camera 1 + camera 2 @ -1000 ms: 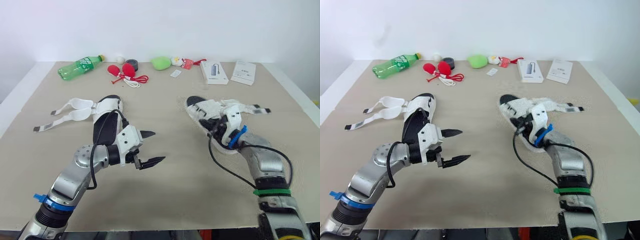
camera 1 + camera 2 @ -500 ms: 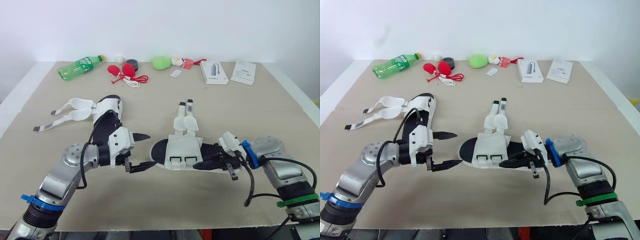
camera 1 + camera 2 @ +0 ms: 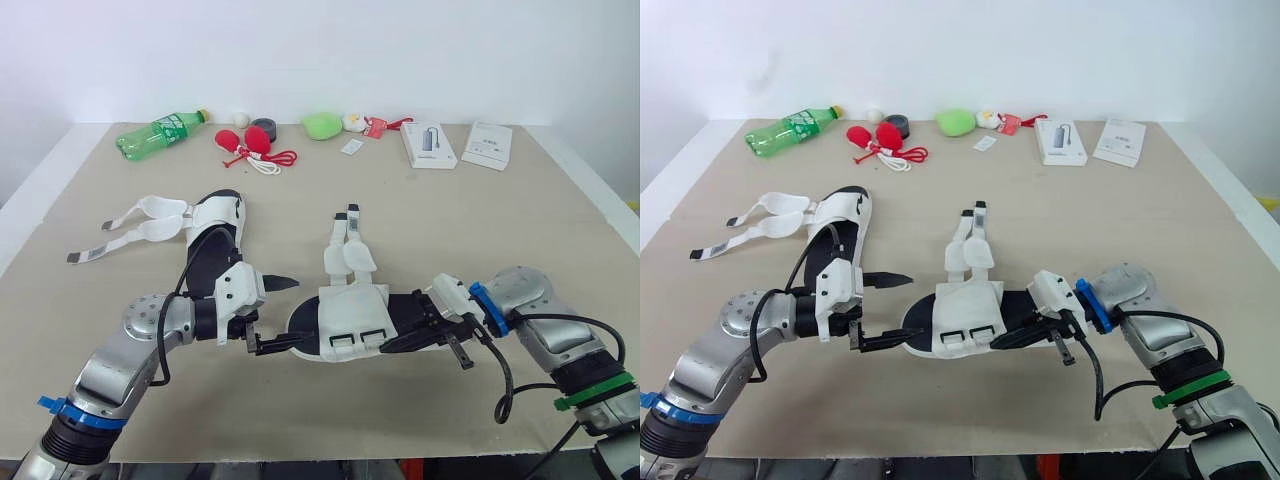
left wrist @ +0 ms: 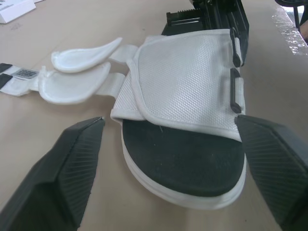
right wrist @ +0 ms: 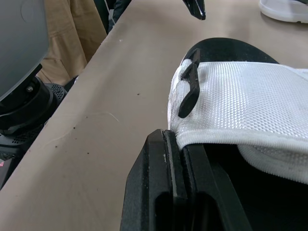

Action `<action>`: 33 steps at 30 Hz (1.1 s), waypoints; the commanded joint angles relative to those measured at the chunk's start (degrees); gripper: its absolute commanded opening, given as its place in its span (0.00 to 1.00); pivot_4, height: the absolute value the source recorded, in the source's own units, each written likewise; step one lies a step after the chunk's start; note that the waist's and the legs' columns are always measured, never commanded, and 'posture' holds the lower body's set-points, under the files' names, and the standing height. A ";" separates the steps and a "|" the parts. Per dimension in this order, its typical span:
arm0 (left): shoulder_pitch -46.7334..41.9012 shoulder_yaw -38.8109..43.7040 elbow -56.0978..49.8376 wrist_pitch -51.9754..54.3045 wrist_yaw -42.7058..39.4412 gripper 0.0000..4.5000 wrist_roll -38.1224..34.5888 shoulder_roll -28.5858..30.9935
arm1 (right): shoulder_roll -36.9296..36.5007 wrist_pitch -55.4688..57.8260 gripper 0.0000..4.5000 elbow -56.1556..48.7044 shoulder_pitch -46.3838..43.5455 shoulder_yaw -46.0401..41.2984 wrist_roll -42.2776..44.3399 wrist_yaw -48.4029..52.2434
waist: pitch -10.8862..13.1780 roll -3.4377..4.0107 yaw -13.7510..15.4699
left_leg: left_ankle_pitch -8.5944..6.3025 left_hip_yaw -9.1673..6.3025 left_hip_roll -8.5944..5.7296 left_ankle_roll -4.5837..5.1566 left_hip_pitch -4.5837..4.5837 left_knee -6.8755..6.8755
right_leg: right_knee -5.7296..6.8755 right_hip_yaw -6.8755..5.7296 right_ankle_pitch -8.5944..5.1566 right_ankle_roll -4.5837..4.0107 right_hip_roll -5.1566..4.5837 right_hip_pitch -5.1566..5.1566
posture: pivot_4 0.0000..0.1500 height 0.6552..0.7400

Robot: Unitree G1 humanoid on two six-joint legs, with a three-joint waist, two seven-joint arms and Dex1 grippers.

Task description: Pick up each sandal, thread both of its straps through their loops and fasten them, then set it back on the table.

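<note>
The white mesh sandal with a black sole (image 3: pixel 352 308) sits low over the beige desk (image 3: pixel 330 405) between the two arms, its long axis running left to right. Whether it touches the surface I cannot tell. The right gripper (image 3: pixel 405 340) is clamped on one end of the sole. The left gripper (image 3: pixel 296 312), fingers spread wide, straddles the opposite end. The sandal's two unfastened white straps (image 3: pixel 345 255) trail toward the desk's far edge, on the opposite side from the black loops (image 4: pixel 235 72).
</note>
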 commanded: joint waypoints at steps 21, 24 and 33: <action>-3.85 -8.81 7.16 -9.22 -2.90 0.00 11.76 -0.97 | 4.51 56.56 0.96 26.14 -29.24 -5.68 8.90 -10.50 | -0.04 -0.09 -0.41 | 0.00 0.05 0.02 0.00 0.10 0.08 | 0.02 0.07 0.27 -0.18 0.01 -0.10 | 1.00 1.00; -4.17 -9.18 7.27 -9.89 -3.04 0.00 12.18 -1.08 | 9.99 54.88 0.96 37.55 -34.60 -5.44 3.12 -13.07 | -0.03 -0.07 -0.28 | 0.01 0.04 0.02 0.02 0.06 0.10 | 0.02 0.09 0.29 -0.15 0.04 -0.15 | 1.00 1.00; -3.87 -8.63 6.72 -10.14 -2.84 0.00 12.89 -0.87 | 19.01 52.77 0.96 53.42 -40.86 -5.91 -8.80 -12.86 | -0.01 -0.03 -0.12 | -0.02 -0.11 0.00 0.04 -0.21 -0.04 | 0.20 0.11 0.26 0.11 0.19 -0.36 | 1.00 1.00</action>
